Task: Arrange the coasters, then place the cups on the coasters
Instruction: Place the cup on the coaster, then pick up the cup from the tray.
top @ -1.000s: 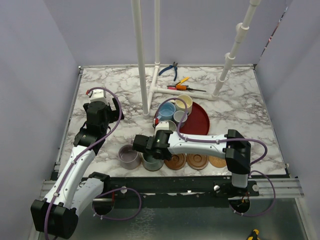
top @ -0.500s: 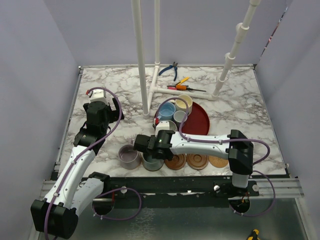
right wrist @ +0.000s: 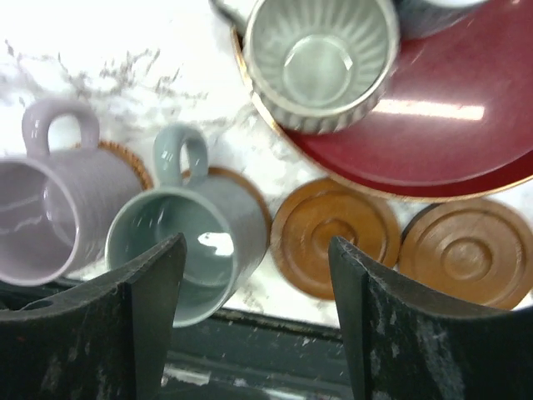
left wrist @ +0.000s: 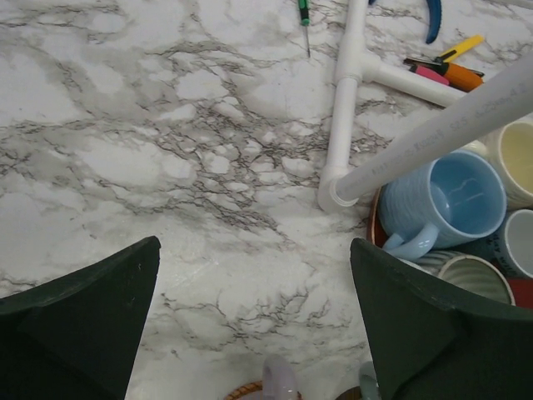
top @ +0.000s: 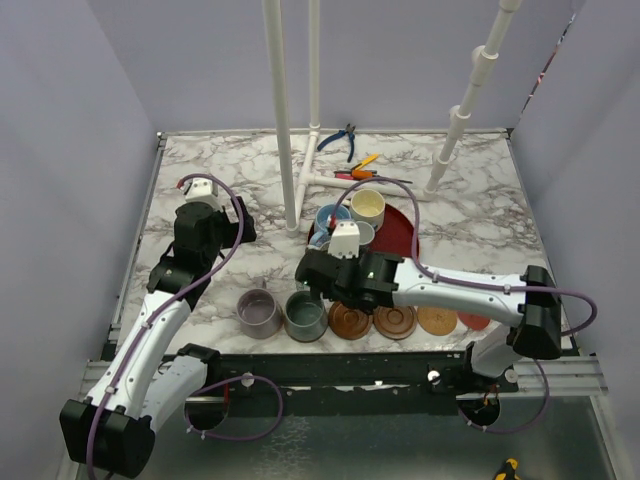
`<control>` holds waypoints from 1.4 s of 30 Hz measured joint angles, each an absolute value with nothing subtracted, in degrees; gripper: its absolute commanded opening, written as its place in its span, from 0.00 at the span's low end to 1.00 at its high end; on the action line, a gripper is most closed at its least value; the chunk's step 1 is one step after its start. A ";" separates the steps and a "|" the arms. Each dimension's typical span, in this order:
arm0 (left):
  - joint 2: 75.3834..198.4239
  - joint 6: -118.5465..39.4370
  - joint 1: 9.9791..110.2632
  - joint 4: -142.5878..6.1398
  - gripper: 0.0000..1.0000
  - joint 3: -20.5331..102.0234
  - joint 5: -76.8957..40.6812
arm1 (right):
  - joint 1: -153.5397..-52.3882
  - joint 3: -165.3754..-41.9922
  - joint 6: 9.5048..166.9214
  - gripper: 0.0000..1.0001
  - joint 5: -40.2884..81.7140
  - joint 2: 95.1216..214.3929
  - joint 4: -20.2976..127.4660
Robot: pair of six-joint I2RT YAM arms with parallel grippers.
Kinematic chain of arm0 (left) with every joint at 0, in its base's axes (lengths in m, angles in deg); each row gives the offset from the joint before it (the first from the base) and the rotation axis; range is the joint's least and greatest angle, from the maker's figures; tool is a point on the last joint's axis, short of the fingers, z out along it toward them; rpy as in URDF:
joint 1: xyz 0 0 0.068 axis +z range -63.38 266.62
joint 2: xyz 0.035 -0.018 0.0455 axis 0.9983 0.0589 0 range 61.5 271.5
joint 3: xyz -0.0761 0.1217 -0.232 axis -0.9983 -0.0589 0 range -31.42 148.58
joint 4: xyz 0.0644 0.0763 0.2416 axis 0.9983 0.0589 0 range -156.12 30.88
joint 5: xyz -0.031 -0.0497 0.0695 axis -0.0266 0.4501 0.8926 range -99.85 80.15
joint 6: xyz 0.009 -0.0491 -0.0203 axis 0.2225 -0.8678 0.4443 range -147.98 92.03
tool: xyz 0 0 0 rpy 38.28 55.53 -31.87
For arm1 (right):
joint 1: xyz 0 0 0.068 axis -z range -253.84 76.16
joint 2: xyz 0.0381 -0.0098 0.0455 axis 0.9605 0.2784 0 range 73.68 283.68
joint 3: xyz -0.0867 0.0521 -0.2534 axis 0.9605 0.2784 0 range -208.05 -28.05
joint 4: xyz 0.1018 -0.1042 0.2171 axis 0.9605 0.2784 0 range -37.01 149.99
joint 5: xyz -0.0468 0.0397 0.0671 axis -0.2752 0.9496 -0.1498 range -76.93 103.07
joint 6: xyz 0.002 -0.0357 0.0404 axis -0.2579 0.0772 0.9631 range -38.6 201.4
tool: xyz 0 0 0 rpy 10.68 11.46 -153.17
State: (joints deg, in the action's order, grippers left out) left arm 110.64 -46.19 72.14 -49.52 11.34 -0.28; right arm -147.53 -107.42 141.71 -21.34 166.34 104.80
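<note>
Grey-green cup (right wrist: pixel 171 242) on its coaster (right wrist: pixel 248 182), right gripper (right wrist: pixel 256 242) spread above, apparently clear.

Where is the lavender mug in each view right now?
Top external: lavender mug near the front edge, leftmost of the row.
Left wrist: the mug is a sliver at the bottom edge, centre.
Right wrist: far left, on a coaster, beside the grey-green mug.
Shared landmark: the red tray.
</note>
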 measured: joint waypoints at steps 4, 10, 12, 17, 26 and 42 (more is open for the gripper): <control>110.56 -48.64 71.07 -46.94 0.96 13.57 -2.47 | -140.82 -102.13 135.44 0.73 -20.93 160.50 99.03; 111.36 -52.58 65.50 -44.38 0.95 16.76 -3.78 | -124.58 -93.59 124.21 0.74 -15.81 152.57 88.36; 112.30 -53.84 60.95 -43.29 0.96 17.00 -2.67 | -120.16 -91.12 121.28 0.74 -13.47 150.23 85.17; 115.71 -59.48 49.65 -41.48 0.95 17.33 0.26 | -108.03 -84.47 116.97 0.74 -4.14 144.81 78.03; 120.22 -68.05 44.34 -41.65 0.96 16.93 3.30 | -100.29 -77.50 114.26 0.74 5.35 140.72 73.02; 124.92 -74.34 40.43 -43.55 0.96 13.18 3.41 | -99.95 -77.37 114.33 0.74 8.49 141.29 71.40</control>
State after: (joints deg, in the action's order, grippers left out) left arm 124.92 -74.34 40.43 -43.55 13.18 3.41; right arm -99.95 -77.37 114.33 8.49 141.29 71.40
